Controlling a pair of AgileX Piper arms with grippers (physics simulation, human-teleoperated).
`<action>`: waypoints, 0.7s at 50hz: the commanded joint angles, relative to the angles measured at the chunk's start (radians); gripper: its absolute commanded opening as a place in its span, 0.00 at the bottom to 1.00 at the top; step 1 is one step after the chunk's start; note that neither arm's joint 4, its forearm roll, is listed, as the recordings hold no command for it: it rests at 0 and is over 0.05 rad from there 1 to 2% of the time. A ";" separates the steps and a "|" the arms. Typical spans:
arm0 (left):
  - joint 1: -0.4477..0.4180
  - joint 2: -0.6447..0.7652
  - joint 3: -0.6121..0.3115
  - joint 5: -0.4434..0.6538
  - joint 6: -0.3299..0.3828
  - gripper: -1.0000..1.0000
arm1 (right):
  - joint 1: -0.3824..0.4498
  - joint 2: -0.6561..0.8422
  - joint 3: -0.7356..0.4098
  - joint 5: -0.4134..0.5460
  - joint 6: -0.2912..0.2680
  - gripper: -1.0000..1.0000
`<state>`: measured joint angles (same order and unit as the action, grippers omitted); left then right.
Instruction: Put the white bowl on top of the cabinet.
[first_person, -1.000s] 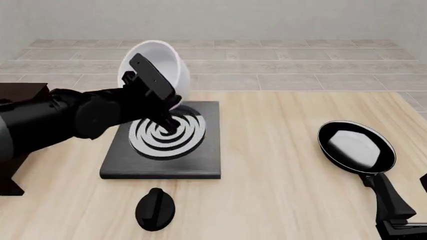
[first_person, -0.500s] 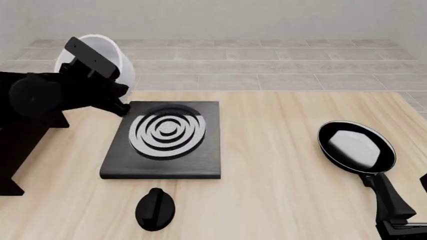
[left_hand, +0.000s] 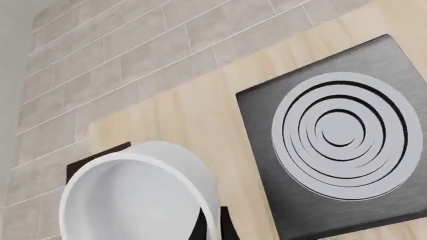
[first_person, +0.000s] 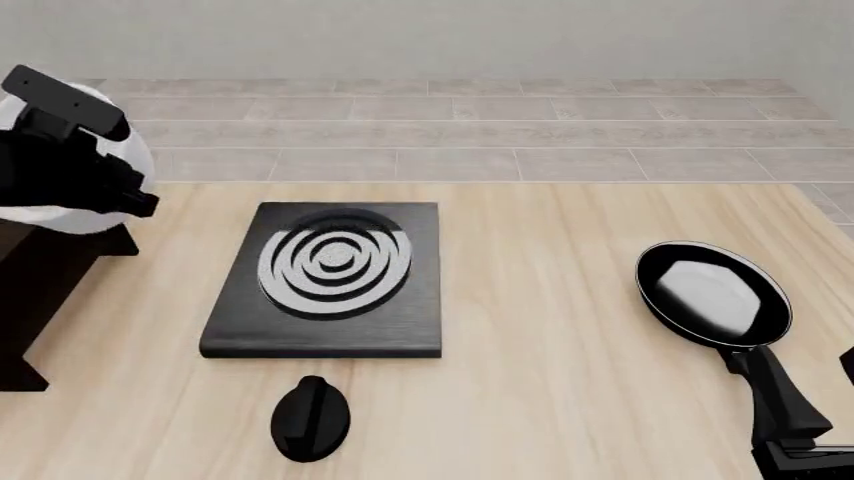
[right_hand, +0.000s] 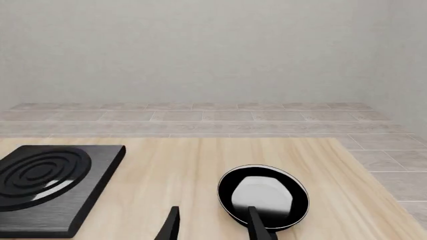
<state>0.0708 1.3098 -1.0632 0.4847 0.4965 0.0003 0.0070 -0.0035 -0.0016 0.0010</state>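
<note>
The white bowl (first_person: 51, 215) hangs tilted at the far left of the front view, over the near-black cabinet (first_person: 34, 300). My left gripper (first_person: 107, 160) is shut on the bowl's rim, one finger inside and one outside. In the left wrist view the bowl (left_hand: 133, 195) fills the lower part, and a corner of the cabinet (left_hand: 93, 159) shows just beyond it. My right gripper (right_hand: 213, 222) stays open low at the table's near right, close to the frying pan's handle; one finger (right_hand: 171, 225) shows plainly.
A flat black stove plate (first_person: 327, 275) with white rings lies mid-table. A black knob-like piece (first_person: 311, 418) sits in front of it. A black frying pan (first_person: 714, 295) lies at the right, its handle pointing toward the near edge.
My left arm has swung left with the bowl, from above the stove plate to above the cabinet. The right arm and the pan have not moved.
</note>
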 joint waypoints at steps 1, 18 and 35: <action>0.154 0.032 -0.011 -0.029 0.008 0.00 | 0.000 0.000 0.000 0.000 0.000 1.00; 0.251 0.076 -0.107 -0.017 0.059 0.00 | 0.000 0.000 0.000 0.000 0.000 1.00; 0.317 0.165 -0.127 -0.100 -0.027 0.00 | 0.000 0.000 0.000 0.000 0.000 1.00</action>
<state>0.3479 1.4413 -1.1496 0.4199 0.5076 0.0003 0.0070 -0.0035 -0.0016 0.0011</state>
